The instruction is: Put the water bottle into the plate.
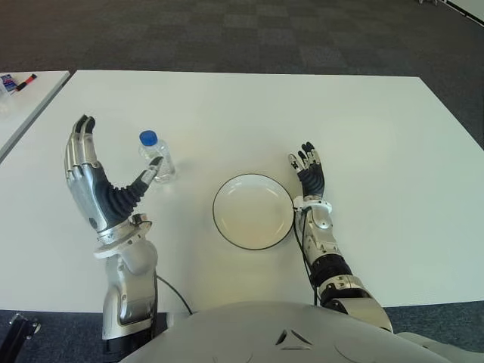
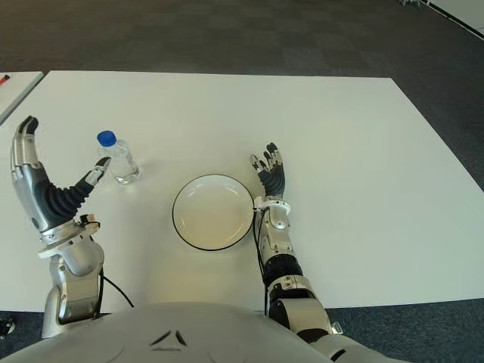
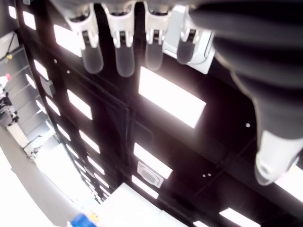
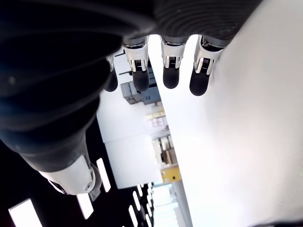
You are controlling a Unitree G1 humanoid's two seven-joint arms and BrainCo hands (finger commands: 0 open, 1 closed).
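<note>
Closest in, the robot's grey chest [image 1: 265, 333] is cut off at the frame edge. Left of the empty plate [image 1: 253, 211], the left hand [image 1: 94, 181] is raised, fingers spread, thumb tip at the upright water bottle [image 1: 156, 157], gripping nothing. Any label is unreadable. Just right of the plate, the right hand [image 1: 308, 175] shows fingers extended, empty, on the white table [image 1: 378, 136].

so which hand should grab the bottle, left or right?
Left. The left hand is open right beside the water bottle, thumb nearly at it. The right hand shows open on the far side of the plate, so it would likely have to reach across.
</note>
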